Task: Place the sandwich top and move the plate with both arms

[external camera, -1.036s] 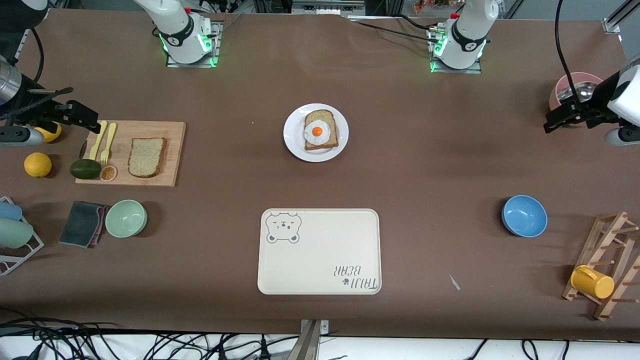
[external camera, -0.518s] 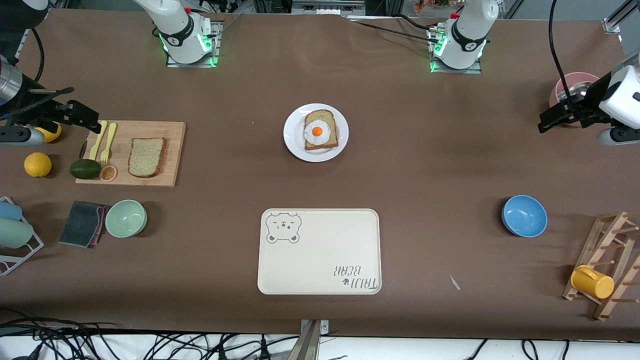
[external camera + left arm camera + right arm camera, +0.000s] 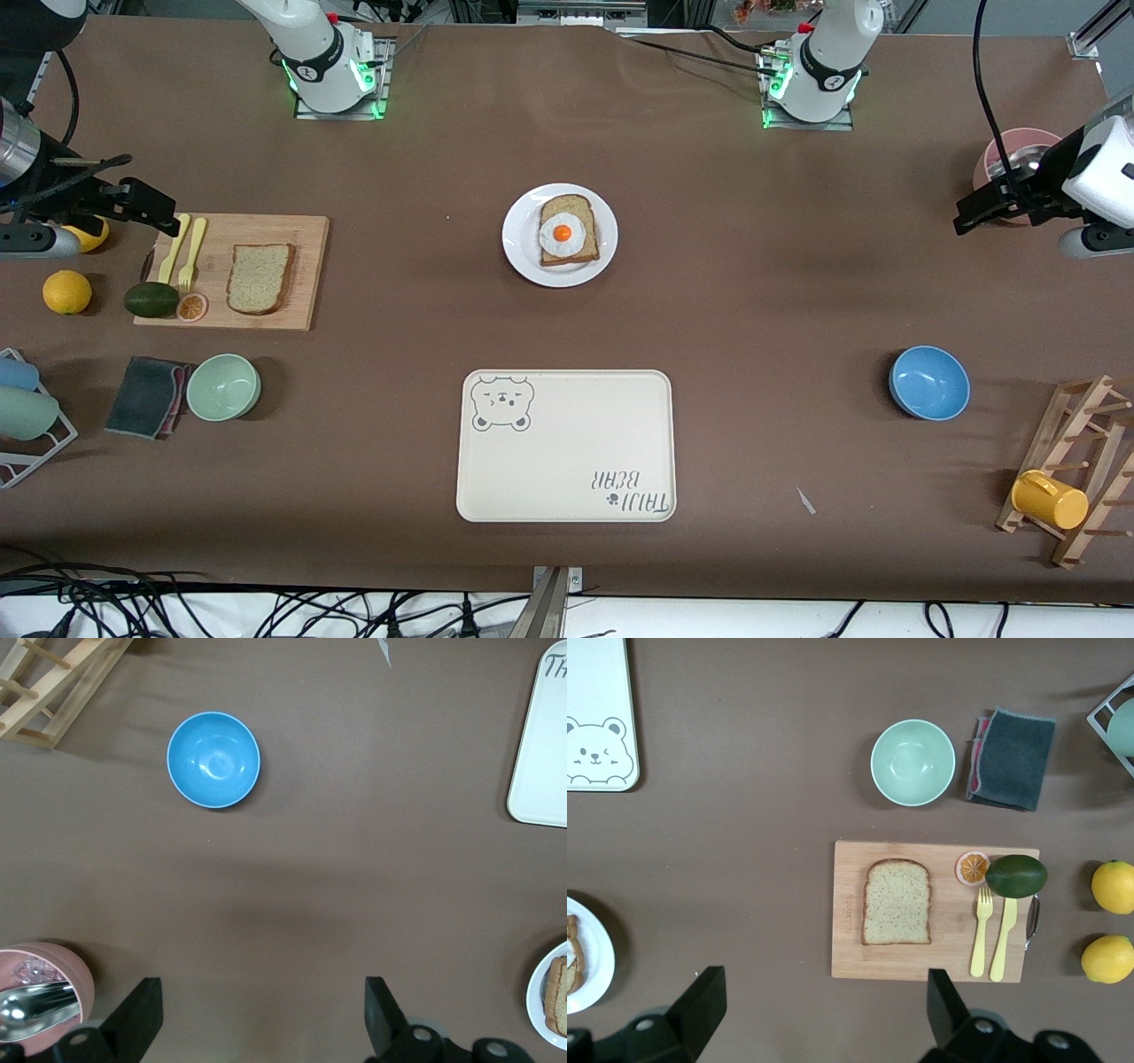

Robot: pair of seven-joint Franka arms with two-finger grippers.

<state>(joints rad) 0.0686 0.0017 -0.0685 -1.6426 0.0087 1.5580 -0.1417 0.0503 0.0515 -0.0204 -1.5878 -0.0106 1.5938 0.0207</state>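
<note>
A brown table (image 3: 762, 310) carries everything, with dark cables hanging along its near edge and metal framing above the arm bases. At the centre of the front view sits the plate (image 3: 523, 257), bearing a darker-crusted slice with a fried egg (image 3: 562, 233). At six o'clock from the plate, nearer the camera, lies the cream tray (image 3: 567, 461) with its bear drawing. At nine o'clock from the plate, toward the right arm's end, a wooden board (image 3: 310, 266) holds the sandwich top (image 3: 260, 278), lying flat, with an orange slice (image 3: 191, 307), an avocado (image 3: 151, 299) and yellow cutlery (image 3: 186, 252) beside it. A mint bowl (image 3: 223, 386) and a grey cloth (image 3: 146, 396) lie at six o'clock from the board. A blue bowl (image 3: 928, 382) sits at four o'clock from the plate, toward the left arm's end.

The right gripper (image 3: 146, 206) hangs over the board's outer edge by the cutlery; the right wrist view shows its fingers (image 3: 700, 1005) spread wide, holding nothing, the bread below between them. The left gripper (image 3: 979, 211) hovers over bare table beside a pink cup (image 3: 1019, 146), its fingers (image 3: 142, 1014) likewise spread wide and empty.

Both arms reach out from their bases to the table ends, wrists turned so the cameras look straight down.
</note>
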